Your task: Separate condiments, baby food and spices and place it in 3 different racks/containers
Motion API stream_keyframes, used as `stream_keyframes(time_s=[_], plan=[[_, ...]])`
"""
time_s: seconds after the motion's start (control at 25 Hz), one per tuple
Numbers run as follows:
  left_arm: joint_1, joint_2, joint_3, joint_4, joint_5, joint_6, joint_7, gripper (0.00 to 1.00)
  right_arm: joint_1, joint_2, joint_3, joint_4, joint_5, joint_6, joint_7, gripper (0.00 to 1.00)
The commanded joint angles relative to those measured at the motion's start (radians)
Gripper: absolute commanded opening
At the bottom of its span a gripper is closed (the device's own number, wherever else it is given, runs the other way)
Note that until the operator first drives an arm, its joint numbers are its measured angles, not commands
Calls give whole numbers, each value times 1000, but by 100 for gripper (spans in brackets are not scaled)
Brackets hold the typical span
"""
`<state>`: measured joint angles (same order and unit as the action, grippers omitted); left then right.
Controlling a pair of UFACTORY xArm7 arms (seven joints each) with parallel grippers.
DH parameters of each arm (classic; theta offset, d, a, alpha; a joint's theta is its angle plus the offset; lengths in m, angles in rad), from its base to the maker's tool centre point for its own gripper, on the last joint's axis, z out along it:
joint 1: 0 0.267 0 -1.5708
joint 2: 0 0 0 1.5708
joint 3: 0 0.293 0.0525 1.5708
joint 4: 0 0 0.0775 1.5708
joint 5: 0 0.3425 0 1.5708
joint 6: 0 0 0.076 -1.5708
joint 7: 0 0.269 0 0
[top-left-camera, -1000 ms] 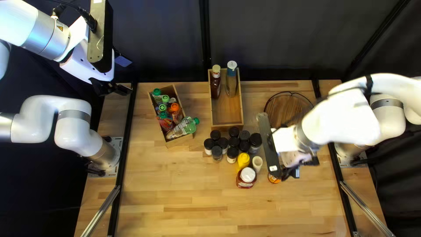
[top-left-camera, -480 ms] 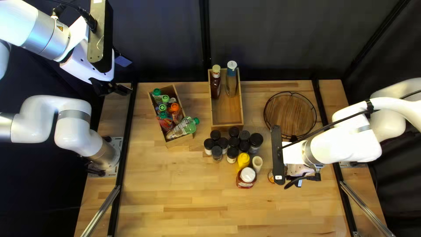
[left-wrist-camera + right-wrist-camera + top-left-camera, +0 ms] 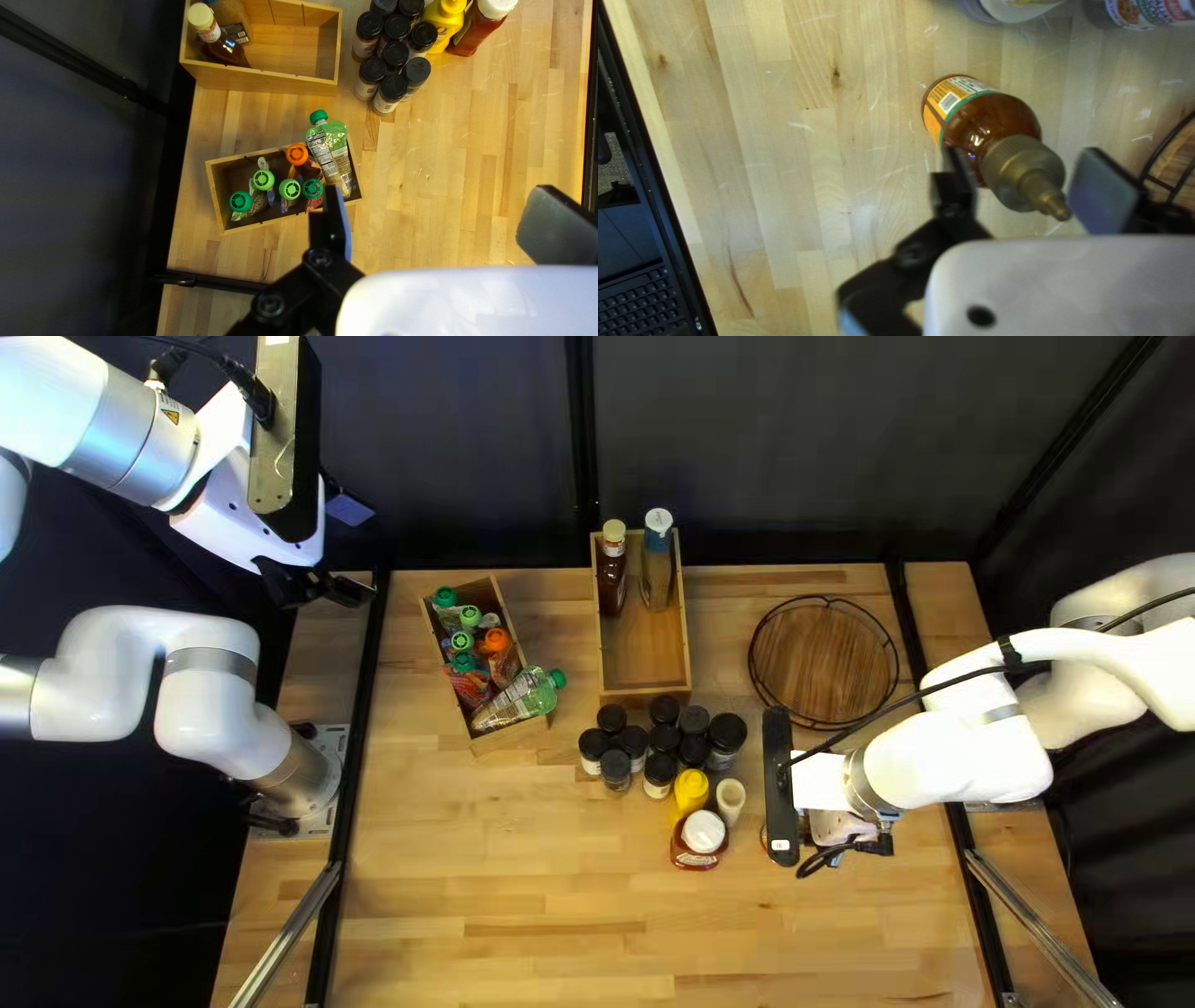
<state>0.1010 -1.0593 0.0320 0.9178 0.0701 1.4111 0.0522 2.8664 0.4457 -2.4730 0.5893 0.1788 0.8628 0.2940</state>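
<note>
Crowding the table's middle, black-lidded spice jars (image 3: 664,741) and a yellow bottle (image 3: 690,794) stand near the right gripper (image 3: 832,830).
Pouches (image 3: 501,662) fill one wooden box (image 3: 513,734); two bottles (image 3: 611,581) occupy another (image 3: 645,687). The right gripper's fingers are closing around an amber bottle (image 3: 996,119) on the table; the left gripper (image 3: 361,592) gapes, unloaded.

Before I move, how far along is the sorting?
Looks done: baby food pouches, in the small box. Partly done: condiments, with two bottles in the big box. In hand: the right gripper is closing on the amber bottle, and the left gripper is open. Yet to place: that amber bottle, the yellow bottle, red bottle, cream bottle and spice jars, all on the table.
</note>
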Motion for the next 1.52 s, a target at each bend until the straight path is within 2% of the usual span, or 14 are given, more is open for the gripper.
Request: stream_keyframes(time_s=[0.04, 0.2, 0.28, 0.44, 0.64, 0.84, 1.12, 1.28, 1.52], plan=[[0, 0, 0, 0, 0, 0, 0, 100, 17, 84, -73, 87, -2, 155, -59, 0], [0, 0, 0, 0, 0, 0, 0, 100, -2, 119, -136, 206, -45, 299, -115, 0], [0, 0, 0, 0, 0, 0, 0, 100, -33, 109, -178, 297, -92, 379, -165, 0], [0, 0, 0, 0, 0, 0, 0, 100, -80, 72, -257, 396, -154, 428, -267, 0], [0, 0, 0, 0, 0, 0, 0, 100, -149, -78, -367, 519, -202, 369, -438, 0], [0, 0, 0, 0, 0, 0, 0, 100, -192, -258, -427, 609, -207, 271, -560, 0], [0, 0, 0, 0, 0, 0, 0, 100, -219, -452, -454, 691, -219, 178, -630, 0], [0, 0, 0, 0, 0, 0, 0, 100, -225, -517, -459, 705, -232, 147, -640, 0], [0, 0, 0, 0, 0, 0, 0, 100, -223, -549, -463, 690, -260, 113, -628, 0]])
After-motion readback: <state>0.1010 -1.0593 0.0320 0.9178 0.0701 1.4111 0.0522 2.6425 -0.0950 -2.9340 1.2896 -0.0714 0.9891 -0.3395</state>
